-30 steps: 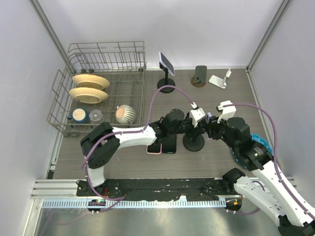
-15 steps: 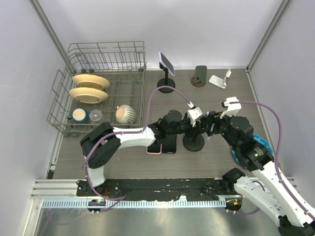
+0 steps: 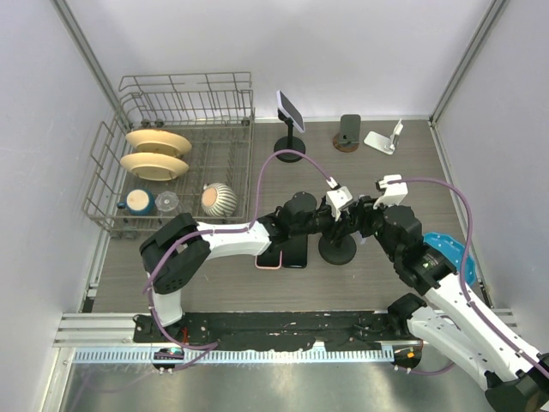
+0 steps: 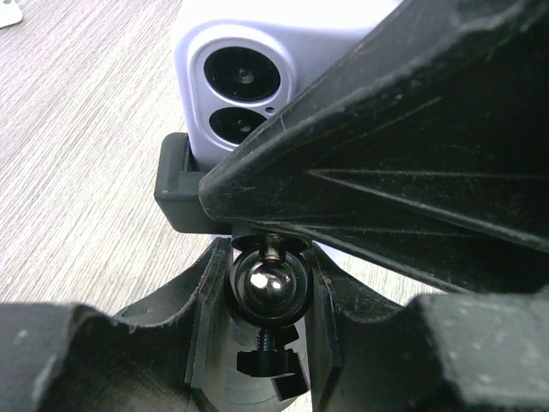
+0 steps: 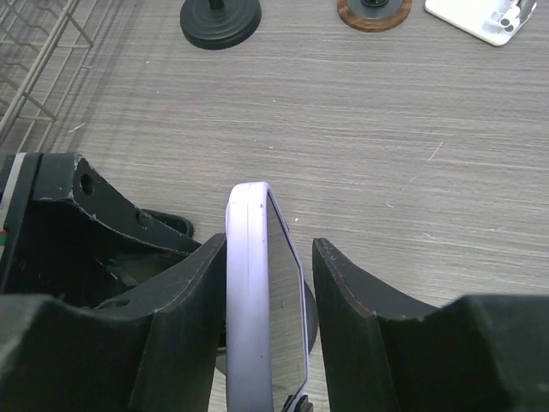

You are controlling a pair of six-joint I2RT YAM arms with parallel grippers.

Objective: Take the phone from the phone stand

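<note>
**Two Arms Meet at the Stand**

Top camera: over the last half-second my right gripper [image 3: 360,220] has edged back in toward the phone stand [image 3: 337,251] at mid-table. The left gripper [image 3: 329,222] has not shifted from the stand's neck. What the stand carries is buried under both wrists here.

Left wrist: the phone [image 4: 236,86] sits in the stand's black clamp [image 4: 178,193]. It shows a lavender back with two dark lenses stacked in a raised corner. My left fingers [image 4: 210,296] look pinched on the socket around the chrome ball joint [image 4: 266,287], bracing the stand.

Right wrist: the phone shows edge-on and upright, dark glass to the right. My right fingers [image 5: 184,296] straddle it, one touching the lavender back, the other just clear of the screen, so it is not yet clamped.

I judge it rigid, fairly light, slick on the glass and breakable if dropped. The hold belongs flat across back and screen, above the clamp, with a straight pull out of the cradle.
</note>
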